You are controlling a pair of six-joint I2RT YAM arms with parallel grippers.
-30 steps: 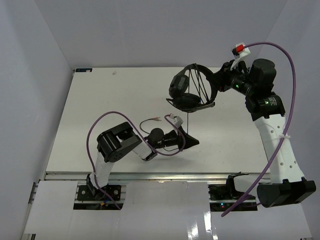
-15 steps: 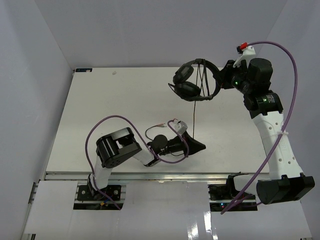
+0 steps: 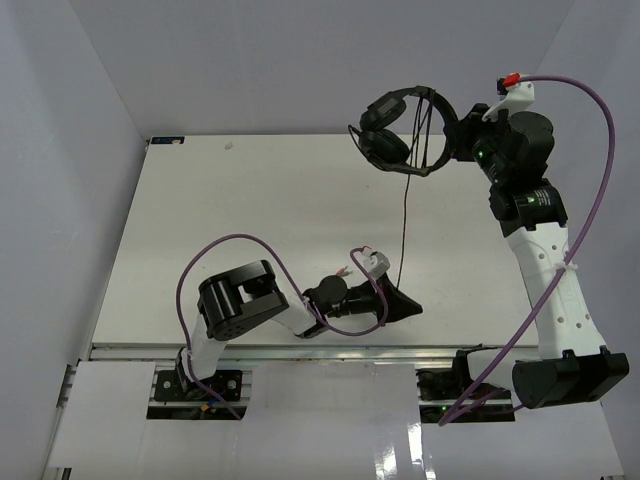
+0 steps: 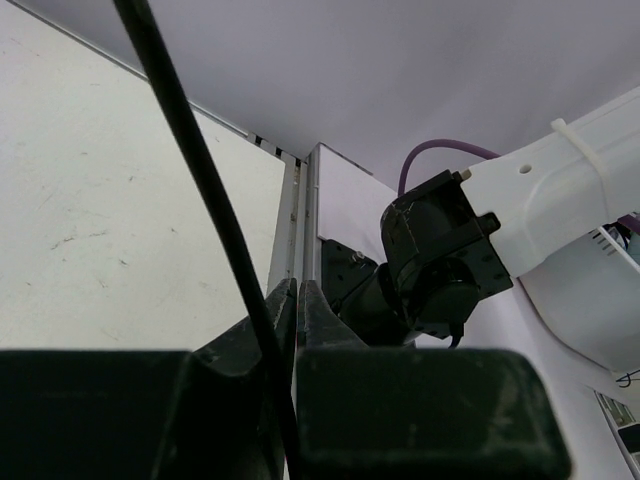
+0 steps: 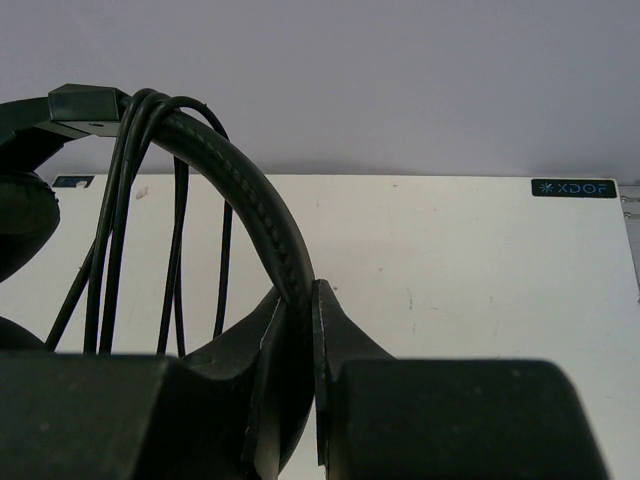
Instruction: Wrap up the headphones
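Observation:
The black headphones (image 3: 400, 135) hang high over the table's far right, held by the headband (image 5: 245, 200). My right gripper (image 3: 450, 140) is shut on that headband; it also shows in the right wrist view (image 5: 298, 300). Several turns of the thin black cord (image 5: 120, 220) lie over the headband. One strand of cord (image 3: 403, 225) runs straight down to my left gripper (image 3: 405, 305), low near the table's front. In the left wrist view my left gripper (image 4: 295, 300) is shut on the cord (image 4: 200, 170), which runs up and away to the left.
Purple robot cables (image 3: 590, 200) loop beside both arms. The white table (image 3: 230, 220) has a metal rail (image 3: 300, 350) along its front edge. White walls stand at the left and back. The right arm's base (image 4: 430, 260) shows in the left wrist view.
My right gripper has raised the headphones and carried them to the right. My left gripper has slid to the right along the front with the cord, which now hangs longer and straight.

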